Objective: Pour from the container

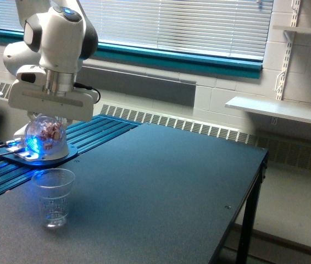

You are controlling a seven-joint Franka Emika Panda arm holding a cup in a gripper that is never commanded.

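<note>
In the exterior view, the gripper is hanging from the white arm at the view's left and is clenching the container, a small clear rounded vessel showing reddish-pink and white bits, directly beneath its wide white body. The container is sitting in the air, tipped, above and just behind the ribbed clear cup, which is standing upright on the dark table near its front left edge.

Claw with container above cup
</note>
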